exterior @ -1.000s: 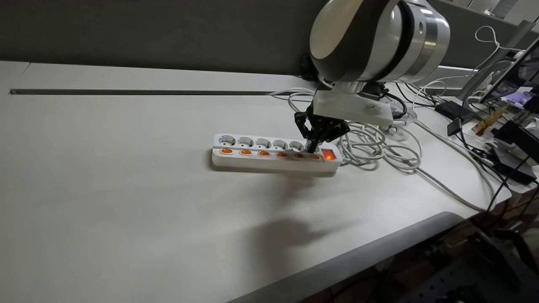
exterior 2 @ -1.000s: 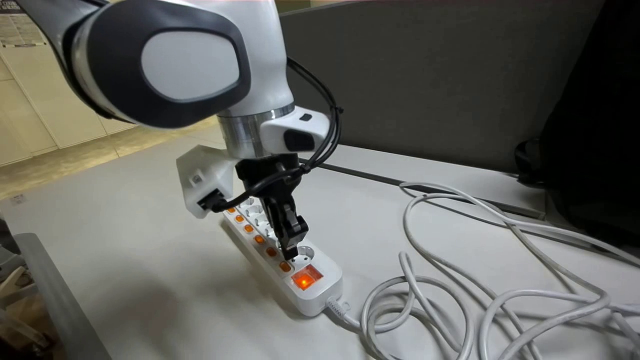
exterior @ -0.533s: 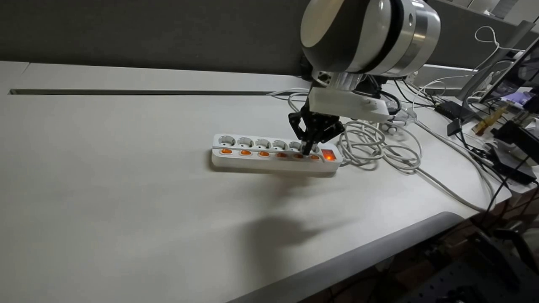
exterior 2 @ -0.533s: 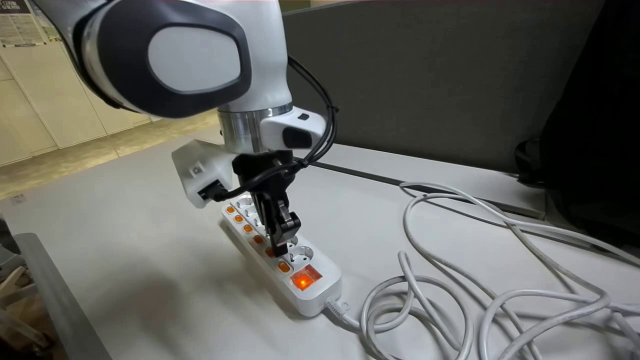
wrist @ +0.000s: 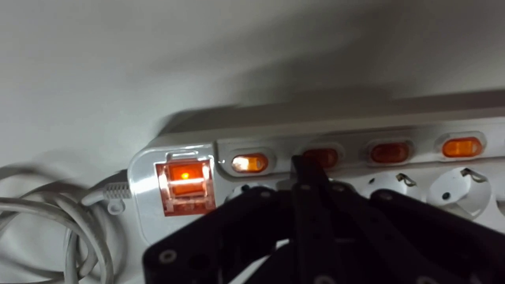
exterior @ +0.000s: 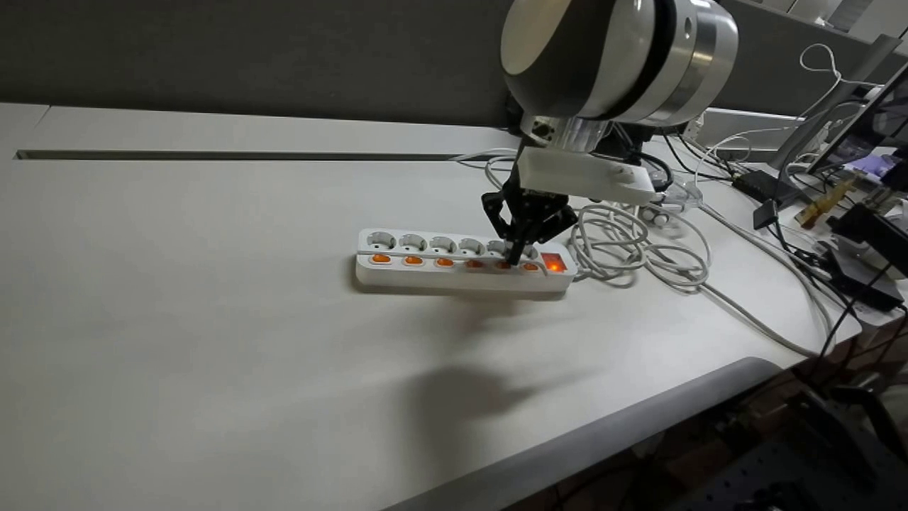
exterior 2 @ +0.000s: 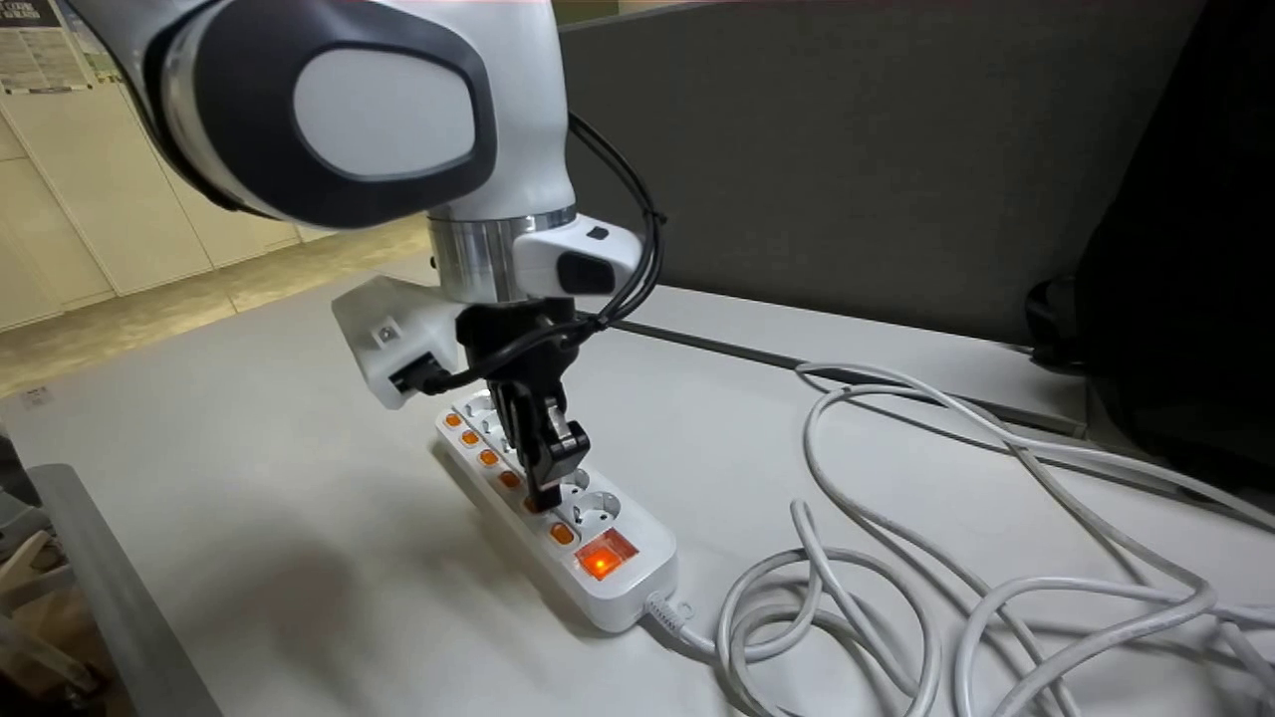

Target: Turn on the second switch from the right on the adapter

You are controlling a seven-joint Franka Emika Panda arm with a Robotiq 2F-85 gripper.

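Observation:
The adapter is a white power strip (exterior: 454, 280) lying on the table, with a row of sockets and small orange switches; it also shows in an exterior view (exterior 2: 633, 593) and the wrist view (wrist: 146, 189). A larger lit main switch (wrist: 185, 181) sits at its cable end. The small switch second from that end (wrist: 328, 157) looks dark red and is partly covered by my fingertips. The small switch (wrist: 249, 163) beside the main one looks bright. My gripper (wrist: 305, 162) is shut and empty. In both exterior views its tips (exterior: 513, 260) (exterior 2: 544, 498) are at that second small switch; contact cannot be told.
White coiled cables (exterior: 631, 248) lie at the strip's cable end, also large in an exterior view (exterior 2: 847, 597). A grey partition (exterior: 248, 64) stands behind the table. A monitor and black devices (exterior: 766, 186) stand at the far right.
My shut gripper has moved along the strip away from the main switch, from the first small switch to the second. The strip has shifted slightly.

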